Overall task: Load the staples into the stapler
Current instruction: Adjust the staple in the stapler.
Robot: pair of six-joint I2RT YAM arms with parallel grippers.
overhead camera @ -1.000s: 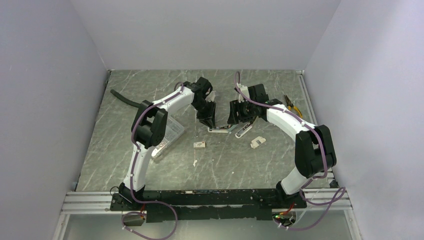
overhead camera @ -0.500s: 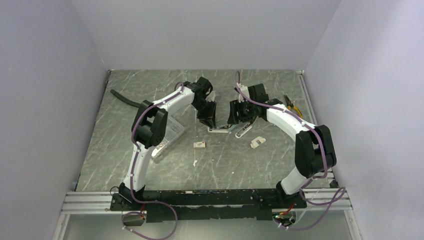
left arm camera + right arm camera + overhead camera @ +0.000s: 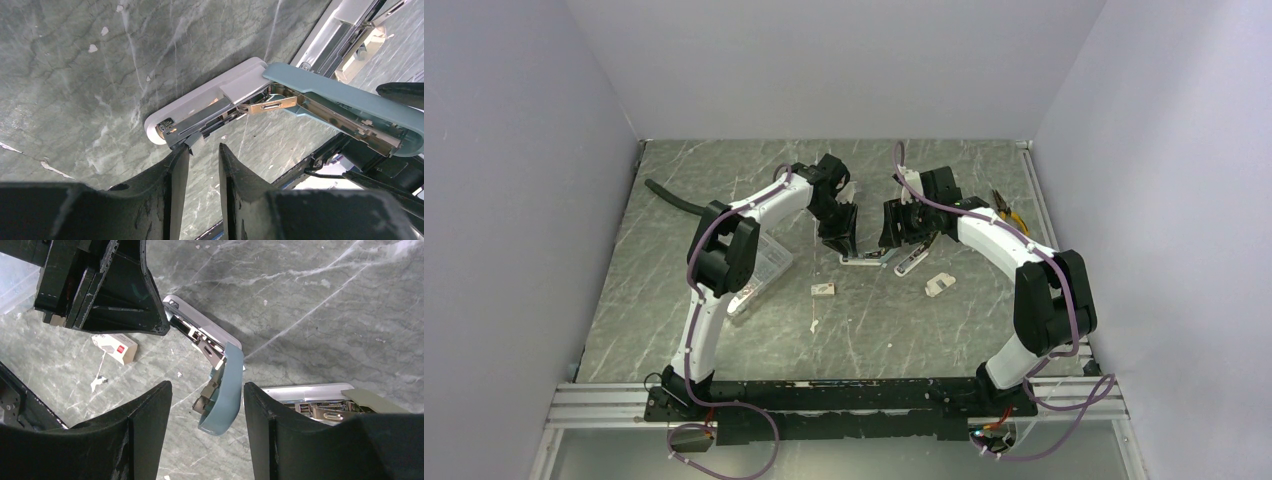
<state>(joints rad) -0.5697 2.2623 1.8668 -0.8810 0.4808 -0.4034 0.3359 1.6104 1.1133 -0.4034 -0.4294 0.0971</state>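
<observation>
An opened stapler lies on the marble table, white base down, its blue-grey lid swung up. My left gripper is open with a narrow empty gap. Its left fingertip rests at the front end of the metal magazine. My right gripper stands open and wide around the raised lid tip. That tip sits close to the right finger without being clamped. The staples, a small white box with a red mark, lie on the table near the stapler, also seen as the staples from above.
A second opened stapler lies just right of the first. A clear plastic case sits by the left arm, a small white piece lies further right, pliers are at the far right, and a black cable is at the left.
The left gripper's fingers have spread slightly apart. Both arms and the stapler stay where they were.
</observation>
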